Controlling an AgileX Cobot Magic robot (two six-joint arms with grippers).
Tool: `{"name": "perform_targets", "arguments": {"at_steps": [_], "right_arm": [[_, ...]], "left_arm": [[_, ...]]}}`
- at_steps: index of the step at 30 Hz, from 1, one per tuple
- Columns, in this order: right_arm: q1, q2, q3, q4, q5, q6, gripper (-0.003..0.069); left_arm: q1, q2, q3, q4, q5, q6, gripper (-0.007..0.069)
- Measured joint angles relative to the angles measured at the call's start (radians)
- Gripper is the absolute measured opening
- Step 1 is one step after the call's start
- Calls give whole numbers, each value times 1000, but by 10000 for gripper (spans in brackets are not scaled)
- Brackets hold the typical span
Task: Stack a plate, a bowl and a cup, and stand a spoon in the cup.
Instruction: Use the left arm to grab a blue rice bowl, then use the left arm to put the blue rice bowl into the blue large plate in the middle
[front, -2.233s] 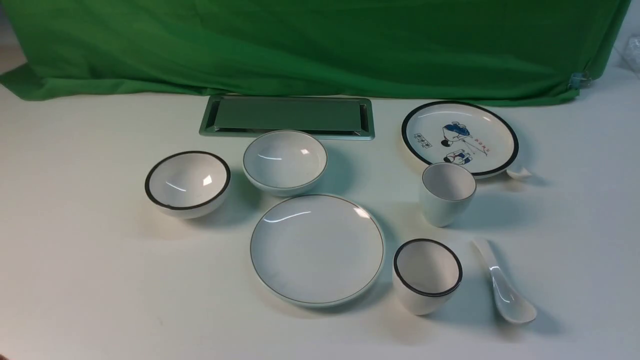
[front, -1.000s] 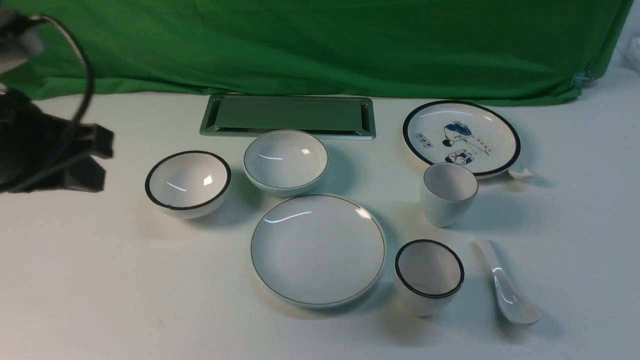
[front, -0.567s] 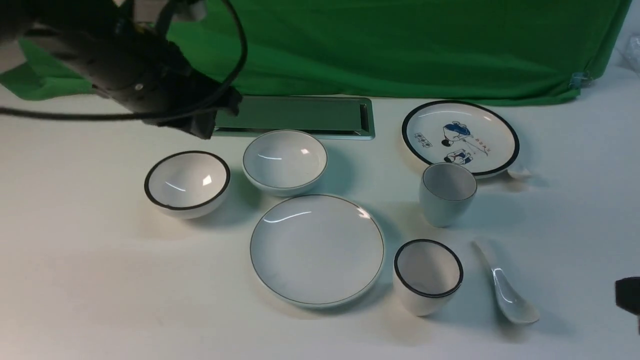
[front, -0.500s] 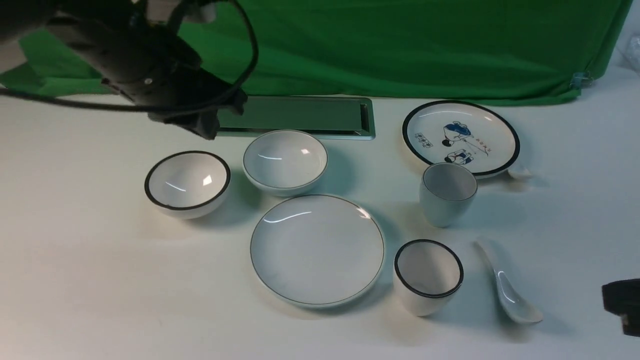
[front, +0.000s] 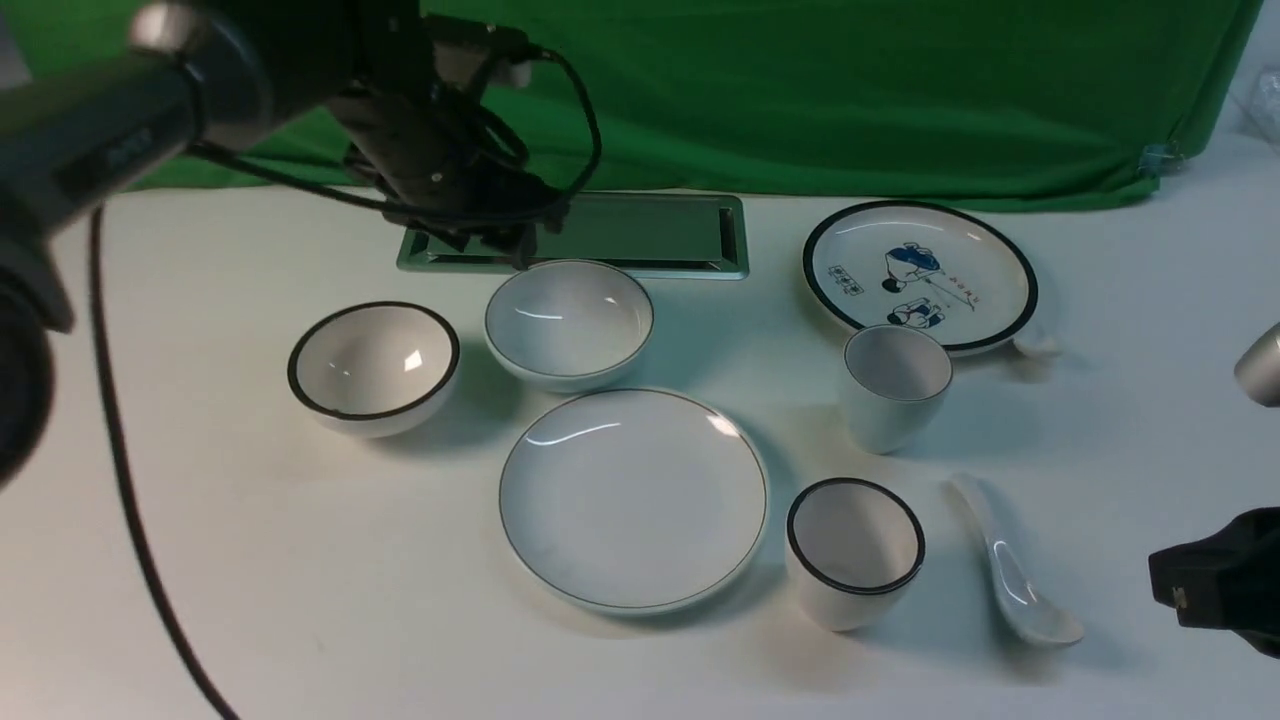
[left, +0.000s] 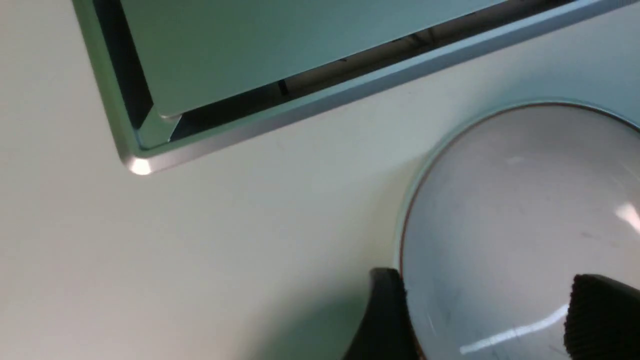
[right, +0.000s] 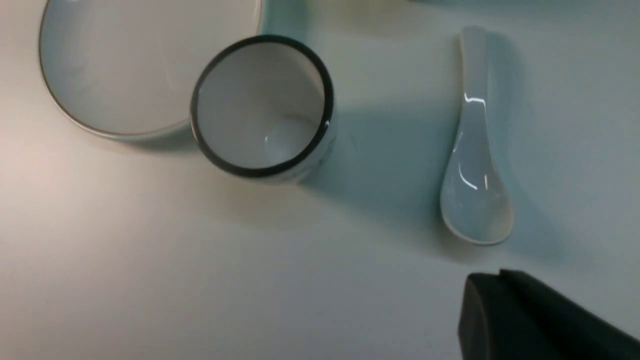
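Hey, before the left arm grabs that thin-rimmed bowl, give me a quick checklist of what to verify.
1. Left gripper open: ok.
2. Its fingers straddle the bowl rim: ok.
3. Fingers low enough to grip: cannot tell.
4. Plate bare for the bowl: ok.
5. Black-rimmed bowl apart from the bowl: ok.
6. Right gripper shut, apart from the spoon: ok.

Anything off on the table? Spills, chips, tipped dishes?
Nothing spilled or tipped, and no damage visible. Only oddity: a small white piece, perhaps a second spoon, pokes out at the near right edge of the black-rimmed picture plate.
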Motion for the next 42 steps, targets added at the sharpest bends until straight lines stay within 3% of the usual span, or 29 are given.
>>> {"name": "perform_targets", "arguments": {"at_steps": [4, 9, 13, 18, 21, 26, 32, 38, 42], "right_arm": [[0, 1, 0, 4, 3, -1, 56], [0, 1, 0, 6, 4, -3, 62], [0, 1, 0, 6, 4, -3, 67], [0, 2, 0, 6, 4, -13, 71], [0, 2, 0, 6, 4, -19, 72], [0, 2, 0, 6, 4, -20, 78], [0, 10, -20, -1, 7, -20, 89], [0, 98, -166, -6, 63, -21, 93], [0, 206, -265, -70, 65, -16, 105]], "left_arm": [[0, 100, -51, 1, -51, -13, 524], [0, 175, -80, -3, -55, -15, 488], [0, 195, -86, -19, -47, -20, 382], [0, 189, -131, -33, -9, -105, 109], [0, 179, -177, -24, 18, -130, 53], [0, 156, -304, -28, 213, -111, 48], [-6, 28, -346, -245, 350, -8, 48], [-53, -110, -131, -277, 349, 35, 48], [-100, -178, 112, -274, 253, 65, 48]]}}
